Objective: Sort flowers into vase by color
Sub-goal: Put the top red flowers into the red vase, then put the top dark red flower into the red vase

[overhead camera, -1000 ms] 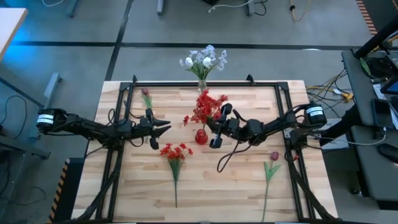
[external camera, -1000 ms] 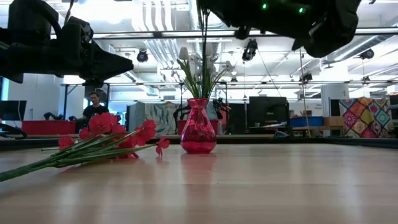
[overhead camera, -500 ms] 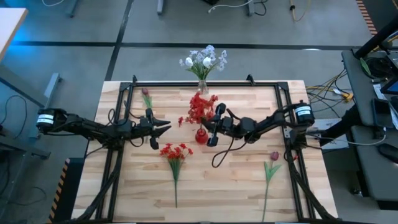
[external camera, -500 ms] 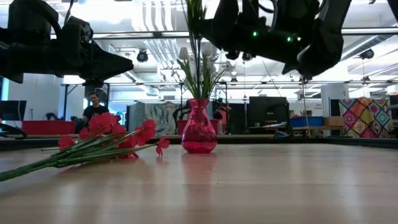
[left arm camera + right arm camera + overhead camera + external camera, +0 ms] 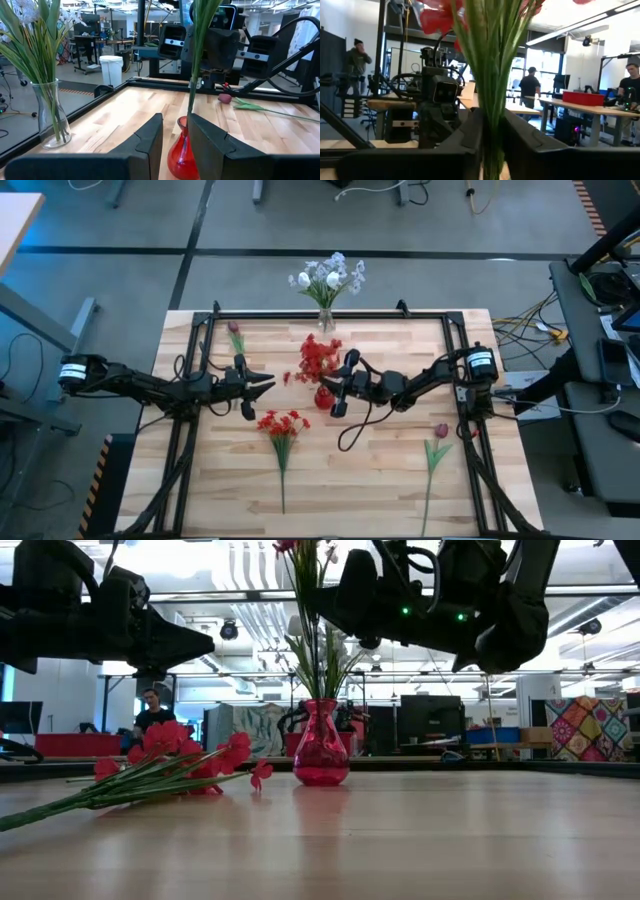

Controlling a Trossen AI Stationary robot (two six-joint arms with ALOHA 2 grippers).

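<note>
A: Which way is the red bunch point(image 5: 318, 358) pointing?

B: Standing upright, stems running straight down into the red vase point(image 5: 324, 396) mid-table, blossoms up top.

A: And the right gripper point(image 5: 340, 392)?

B: It's pinching those stems. The left gripper point(image 5: 262, 383) is hovering part-open, holding nothing.

Bright even overhead light, glaring ceiling strips in low view, near stems blurred, soft shadows
</note>
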